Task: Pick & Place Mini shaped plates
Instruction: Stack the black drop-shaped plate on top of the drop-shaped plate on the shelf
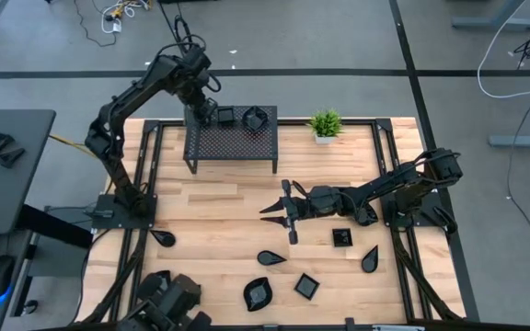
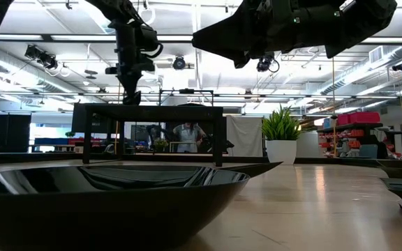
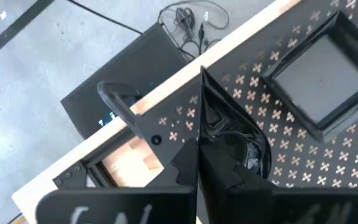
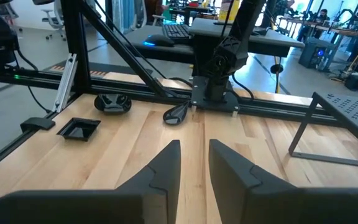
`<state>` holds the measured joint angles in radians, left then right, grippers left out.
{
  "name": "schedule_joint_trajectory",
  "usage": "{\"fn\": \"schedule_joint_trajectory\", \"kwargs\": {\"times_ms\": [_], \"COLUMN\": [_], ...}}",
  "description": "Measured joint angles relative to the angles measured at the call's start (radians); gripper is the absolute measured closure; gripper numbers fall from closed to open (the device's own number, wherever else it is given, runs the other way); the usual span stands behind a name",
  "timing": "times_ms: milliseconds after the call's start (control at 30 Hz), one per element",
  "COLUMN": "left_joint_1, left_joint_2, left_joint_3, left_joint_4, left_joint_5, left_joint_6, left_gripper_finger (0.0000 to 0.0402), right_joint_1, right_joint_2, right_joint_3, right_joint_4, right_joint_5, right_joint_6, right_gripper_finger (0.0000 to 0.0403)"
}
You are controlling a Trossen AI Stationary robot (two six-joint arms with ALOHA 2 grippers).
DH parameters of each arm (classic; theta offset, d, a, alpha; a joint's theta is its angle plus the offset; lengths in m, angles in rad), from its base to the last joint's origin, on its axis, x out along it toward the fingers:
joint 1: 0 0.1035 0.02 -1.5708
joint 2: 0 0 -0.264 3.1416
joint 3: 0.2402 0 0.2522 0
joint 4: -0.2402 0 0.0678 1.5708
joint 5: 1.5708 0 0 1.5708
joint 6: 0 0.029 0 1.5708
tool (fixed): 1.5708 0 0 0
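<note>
**Left tool clenched over rack, right tool parted over bench centre**

Wooden bench [image 1: 219, 207] fills the high view. Black mesh rack [image 1: 231, 138] stands at 12 o'clock of the bench, small green plant [image 1: 324, 124] just beside it at 1 o'clock.

Left arm reaches in from 9 o'clock up to the rack's back-left corner. Left tool [image 1: 202, 112] sits above the rack top, fingers [image 3: 229, 168] clenched together; the left wrist view shows a glossy dark piece right at the fingertips, can't tell if it is gripped. Two mini shaped plates lie on the rack top: a square one [image 1: 225, 117] just beside the left tool, and another [image 1: 254, 117] at 3 o'clock of that one.

Right arm stretches from 3 o'clock toward bench centre. Right tool [image 1: 277, 211] hangs over bare wood, fingers [image 4: 163, 168] partly parted, nothing between them.

Remaining plates are scattered on the bench's near half: teardrop [image 1: 163, 238] at 8 o'clock, leaf [image 1: 270, 258] near 6, wavy-rim [image 1: 258, 293] and square [image 1: 306, 286] at the front edge, square [image 1: 341, 237] and teardrop [image 1: 370, 259] at 4 to 5 o'clock. One large plate [image 2: 103, 195] fills the low view foreground.
</note>
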<state>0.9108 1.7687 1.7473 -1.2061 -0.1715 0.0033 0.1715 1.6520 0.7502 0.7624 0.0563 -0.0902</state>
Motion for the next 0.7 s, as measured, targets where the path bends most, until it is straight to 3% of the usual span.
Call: {"fn": "schedule_joint_trajectory", "kwargs": {"times_ms": [700], "left_joint_1": [-0.008], "left_joint_2": [-0.002], "left_joint_3": [-0.008], "left_joint_4": [0.018], "left_joint_5": [0.0], "left_joint_6": [0.01], "left_gripper_finger": [0.0392], "right_joint_1": [0.0], "right_joint_2": [0.0], "right_joint_3": [0.0], "right_joint_4": [0.0], "right_joint_5": [0.0], "right_joint_6": [0.006], "right_gripper_finger": [0.0317]}}
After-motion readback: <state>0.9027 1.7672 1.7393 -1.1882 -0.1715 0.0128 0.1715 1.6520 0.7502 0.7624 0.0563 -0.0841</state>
